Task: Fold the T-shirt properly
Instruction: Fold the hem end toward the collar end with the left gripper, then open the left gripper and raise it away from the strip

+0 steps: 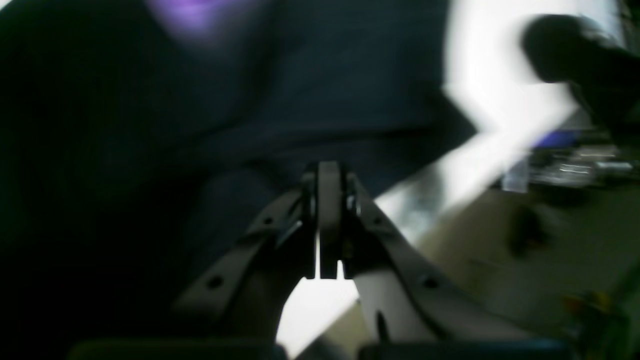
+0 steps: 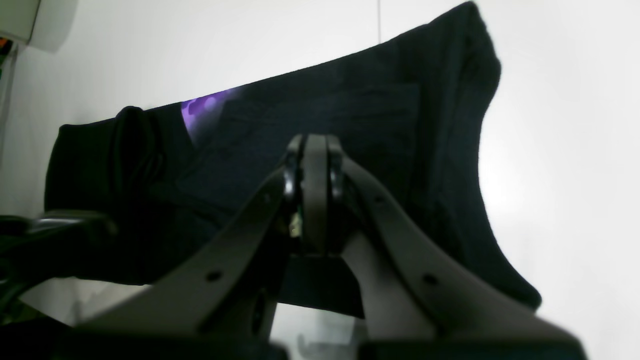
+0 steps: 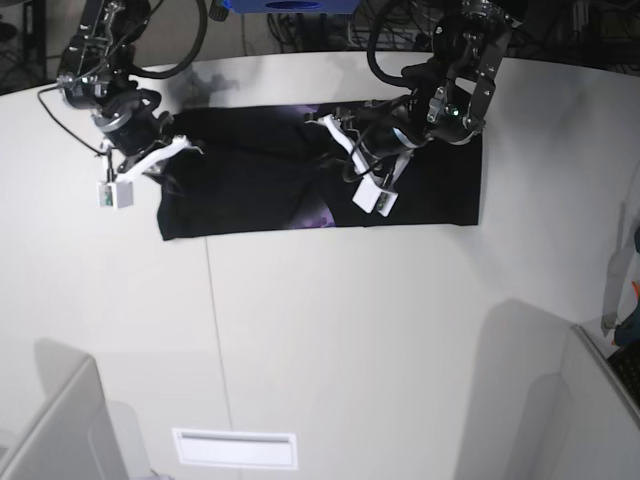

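With both pincers, left [image 3: 335, 135] and right [image 3: 178, 150], clenched on nothing above the T-shirt [image 3: 250, 180] on the table [image 3: 350, 330], uneven pulling later could bunch the fold.

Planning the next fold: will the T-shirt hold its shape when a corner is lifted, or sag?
Likely sag. The T-shirt lies flat on the table with soft creases and a bunched end, so it looks floppy. It probably drapes from whichever point is lifted. Being thin cloth, it should be light, and may drag across the smooth tabletop rather than stay put.
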You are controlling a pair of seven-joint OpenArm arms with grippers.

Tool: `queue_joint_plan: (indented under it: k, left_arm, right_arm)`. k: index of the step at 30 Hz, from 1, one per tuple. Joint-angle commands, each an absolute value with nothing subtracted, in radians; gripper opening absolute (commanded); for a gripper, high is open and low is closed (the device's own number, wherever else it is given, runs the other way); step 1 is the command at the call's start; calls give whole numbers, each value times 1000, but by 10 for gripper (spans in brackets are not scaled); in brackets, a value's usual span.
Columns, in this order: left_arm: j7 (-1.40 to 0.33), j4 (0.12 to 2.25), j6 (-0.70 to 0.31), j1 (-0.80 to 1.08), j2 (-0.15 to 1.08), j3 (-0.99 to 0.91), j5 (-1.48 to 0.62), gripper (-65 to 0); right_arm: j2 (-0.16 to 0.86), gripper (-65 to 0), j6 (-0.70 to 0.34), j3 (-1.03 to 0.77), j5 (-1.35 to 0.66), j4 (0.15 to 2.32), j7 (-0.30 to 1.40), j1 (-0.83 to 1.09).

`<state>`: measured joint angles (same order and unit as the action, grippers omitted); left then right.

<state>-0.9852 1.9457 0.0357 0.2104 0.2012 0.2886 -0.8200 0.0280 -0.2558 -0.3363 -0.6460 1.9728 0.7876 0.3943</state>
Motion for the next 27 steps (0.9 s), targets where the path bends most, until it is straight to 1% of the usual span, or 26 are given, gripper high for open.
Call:
queue_joint_plan:
  k: [1, 4, 7, 9, 10, 12, 13, 14, 16, 17, 18, 20, 23, 24, 27]
  left_arm:
    - [-972, 1965, 33, 194, 209, 274, -855, -650]
    - [-969, 1968, 35, 199, 242, 174, -970, -650]
    - [-966, 1966, 35, 252, 306, -10, -1072, -650]
    - [-966, 1965, 33, 309, 344, -173, -1099, -650]
    - [-966, 1965, 33, 338, 360, -263, -1102, -650]
    - [-966, 1962, 28, 400, 390, -432, -1098, -650]
    - [-966, 1962, 12, 423, 401, -496, -1082, -650]
    - [-966, 1962, -33, 446, 406, -561, -1053, -650]
    - [-966, 1952, -177, 479, 407, -661, -960, -650]
    - [-966, 1945, -251, 489, 406, -699, -911, -650]
    - [-964, 1926, -331, 493, 394, -739, -849, -650]
    - [-964, 1890, -478, 486, 338, -814, -713, -650]
    - [-961, 1833, -665, 447, 263, -891, -512, -650]
    - [-960, 1811, -698, 427, 242, -905, -449, -650]
    - [-874, 1744, -698, 400, 194, -912, -295, -650]
  right_arm:
    - [33, -650, -268, -341, -661, 1992, 769, 390]
    - [36, -650, -268, -346, -661, 1992, 769, 394]
    - [38, -650, -266, -371, -661, 1994, 769, 389]
    - [33, -650, -265, -398, -661, 1992, 776, 371]
    - [35, -650, -266, -406, -662, 1988, 806, 351]
    - [33, -650, -266, -430, -662, 1969, 932, 294]
    - [31, -632, -268, -446, -662, 1957, 1000, 263]
    - [28, -516, -268, -473, -662, 1942, 1064, 228]
    - [-1, -294, -269, -533, -662, 1911, 1150, 176]
    - [-15, -219, -269, -564, -662, 1905, 1164, 160]
    - [-22, -177, -269, -588, -662, 1902, 1170, 148]
    - [-24, -173, -269, -599, -662, 1880, 1184, 124]
    - [-4, -194, -269, -601, -662, 1791, 1224, 82]
    - [1, -197, -269, -599, -662, 1750, 1227, 73]
    - [5, -197, -269, -601, -661, 1666, 1219, 65]
